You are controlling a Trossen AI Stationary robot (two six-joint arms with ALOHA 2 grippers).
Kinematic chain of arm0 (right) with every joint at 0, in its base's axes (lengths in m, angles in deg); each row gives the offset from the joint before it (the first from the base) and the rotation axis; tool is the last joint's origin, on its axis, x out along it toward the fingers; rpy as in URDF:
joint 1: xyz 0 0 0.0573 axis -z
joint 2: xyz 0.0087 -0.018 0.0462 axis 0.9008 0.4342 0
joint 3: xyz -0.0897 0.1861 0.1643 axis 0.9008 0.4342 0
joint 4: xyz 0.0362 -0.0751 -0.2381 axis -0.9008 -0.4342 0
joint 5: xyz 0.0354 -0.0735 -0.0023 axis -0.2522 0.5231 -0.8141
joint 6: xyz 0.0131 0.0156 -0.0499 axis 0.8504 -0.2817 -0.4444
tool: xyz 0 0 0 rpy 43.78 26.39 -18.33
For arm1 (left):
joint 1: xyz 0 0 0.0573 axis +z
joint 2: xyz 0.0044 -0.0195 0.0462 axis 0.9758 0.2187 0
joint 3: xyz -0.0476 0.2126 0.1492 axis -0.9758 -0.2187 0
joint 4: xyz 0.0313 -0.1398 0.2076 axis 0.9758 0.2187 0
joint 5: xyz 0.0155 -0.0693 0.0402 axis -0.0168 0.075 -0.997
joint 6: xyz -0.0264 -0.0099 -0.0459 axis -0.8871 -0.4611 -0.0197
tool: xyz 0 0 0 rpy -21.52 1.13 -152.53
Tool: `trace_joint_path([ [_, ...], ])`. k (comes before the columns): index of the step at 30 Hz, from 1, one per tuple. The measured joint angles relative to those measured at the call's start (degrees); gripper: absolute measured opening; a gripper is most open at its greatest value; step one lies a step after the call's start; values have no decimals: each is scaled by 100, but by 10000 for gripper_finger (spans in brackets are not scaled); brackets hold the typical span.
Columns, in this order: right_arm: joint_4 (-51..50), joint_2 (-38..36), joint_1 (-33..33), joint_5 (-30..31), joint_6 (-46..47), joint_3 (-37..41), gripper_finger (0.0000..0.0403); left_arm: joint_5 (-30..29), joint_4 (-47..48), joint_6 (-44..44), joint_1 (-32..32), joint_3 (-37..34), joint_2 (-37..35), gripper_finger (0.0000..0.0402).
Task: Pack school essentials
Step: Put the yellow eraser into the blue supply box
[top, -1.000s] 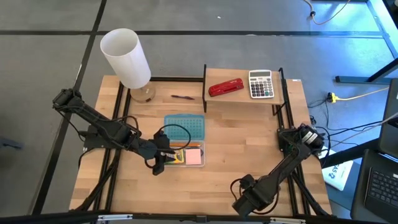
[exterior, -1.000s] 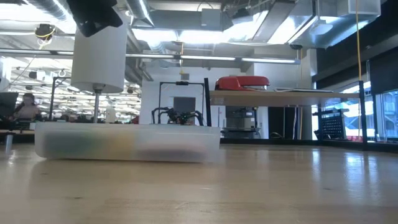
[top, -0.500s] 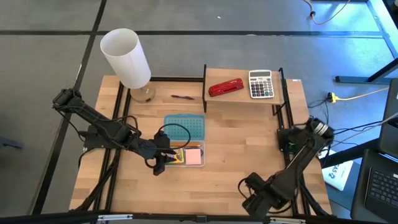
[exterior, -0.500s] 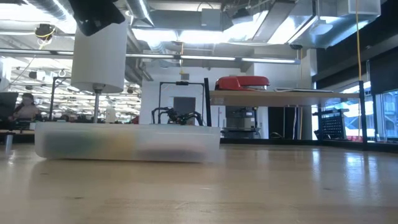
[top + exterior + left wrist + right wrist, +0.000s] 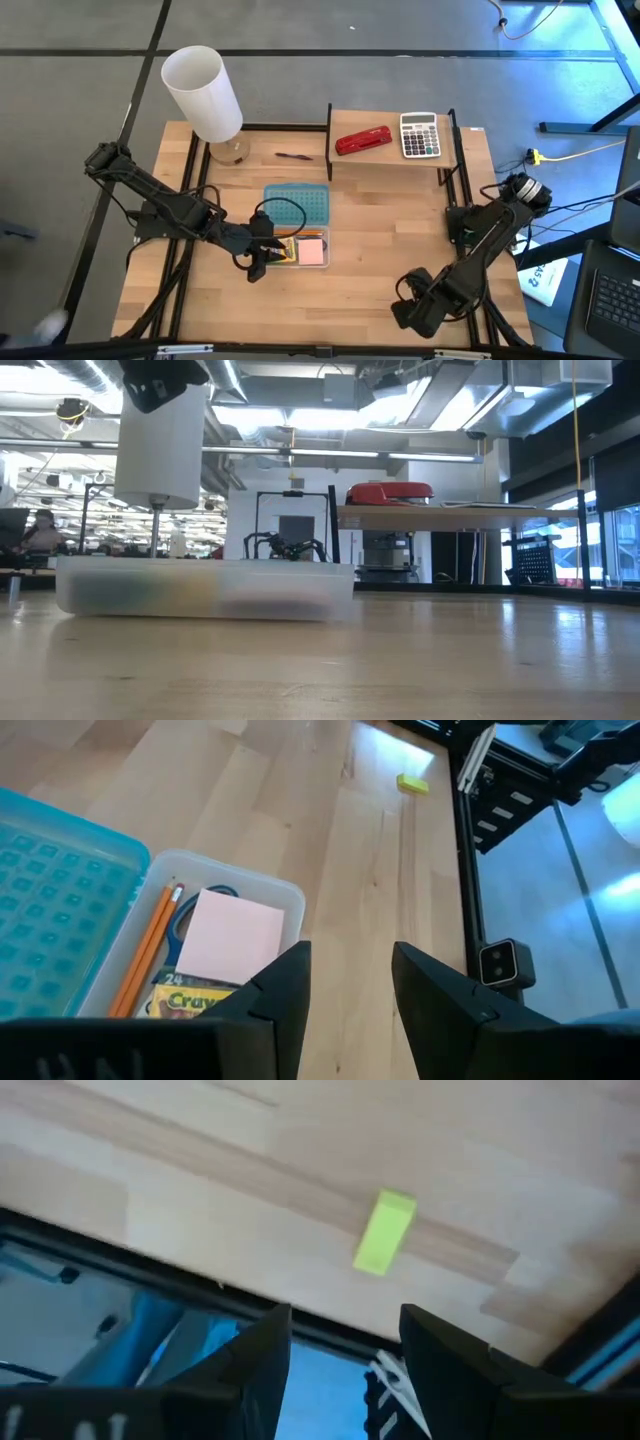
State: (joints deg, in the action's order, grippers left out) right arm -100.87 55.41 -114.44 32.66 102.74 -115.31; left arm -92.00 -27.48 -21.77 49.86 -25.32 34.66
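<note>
Since the earlier frame, the right gripper (image 5: 412, 310) is shifting rightward at lower right of the high view, fingers apart and empty above the tiny yellow block (image 5: 384, 1232). Left gripper (image 5: 258, 263) is hovering, parted and empty, beside the clear box (image 5: 285, 900) holding the pink sticky-note pad (image 5: 230, 937), crayon box (image 5: 195, 1000), orange pencils (image 5: 148, 950).

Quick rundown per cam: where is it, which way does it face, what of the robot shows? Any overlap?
High: overhead, straight down; table, both arms.
Low: table height, level across; clear box, lamp, shelf with stapler; dark arm part at top.
Left wrist: over the box; sticky pad, pencils, crayon box; left gripper open, empty.
Right wrist: near the table edge; yellow block; right gripper open.
Shared: both wrist views show the block.
</note>
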Motion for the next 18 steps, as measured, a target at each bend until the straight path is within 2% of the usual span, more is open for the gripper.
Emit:
trace_joint_path([
  [7, 238, 2, -24, -5, 111, 300, 189, 1, -6, 7, 22, 0, 0, 135],
  [13, 1268, 7, -69, -12, 297, 986, 189, 4, -17, 11, 22, 0, 0, 135],
  [18, 1354, 7, -77, 6, 525, 1270, 189, 1, -22, 13, 22, 0, 0, 135],
])
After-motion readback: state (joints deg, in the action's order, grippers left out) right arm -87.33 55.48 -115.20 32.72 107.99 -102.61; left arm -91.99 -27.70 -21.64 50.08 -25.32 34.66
